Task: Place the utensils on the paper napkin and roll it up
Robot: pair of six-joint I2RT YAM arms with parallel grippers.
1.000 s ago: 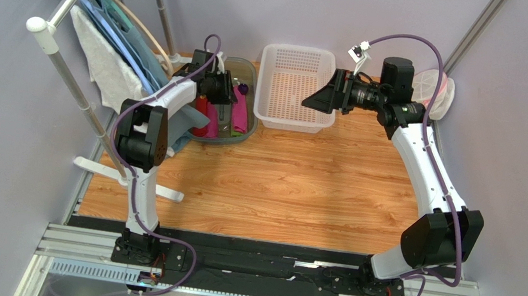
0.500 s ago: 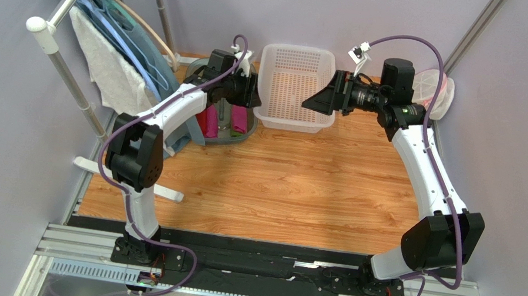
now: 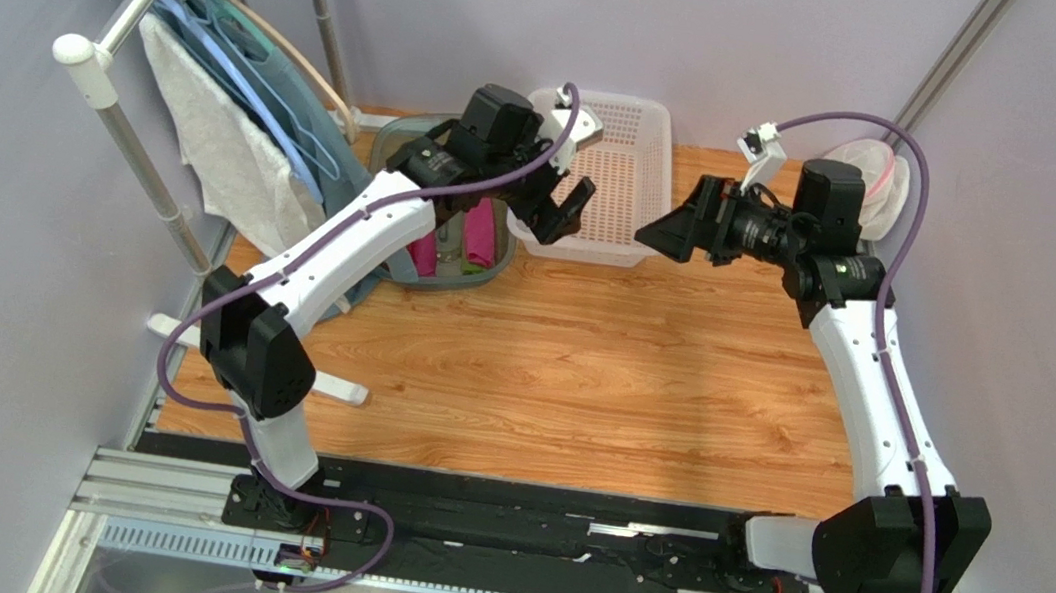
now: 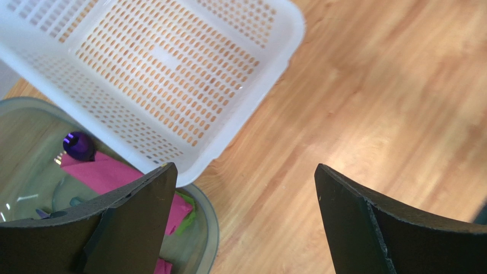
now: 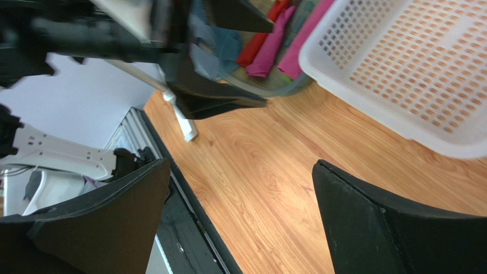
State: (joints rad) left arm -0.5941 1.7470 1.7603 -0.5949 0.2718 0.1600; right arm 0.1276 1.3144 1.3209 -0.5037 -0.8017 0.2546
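Your left gripper (image 3: 561, 210) hangs over the near left corner of the white basket (image 3: 578, 250), which sits at the middle of the counter's far edge. Its jaws are spread wide with nothing between them. Your right gripper (image 3: 660, 231) hangs just off the basket's near right corner, above bare wood, pointing toward the left one. Its jaws are equally wide and empty. The two grippers are near each other but apart.

The clear grey tub (image 3: 401, 145) stands toward the far left corner, just beside the basket. In the left wrist view the paper napkin (image 4: 106, 171) lies inside that tub as a magenta-pink sheet, with the spoon (image 4: 78, 145) showing as a glossy dark purple bowl at its edge. You cannot pick out the knife in any view.
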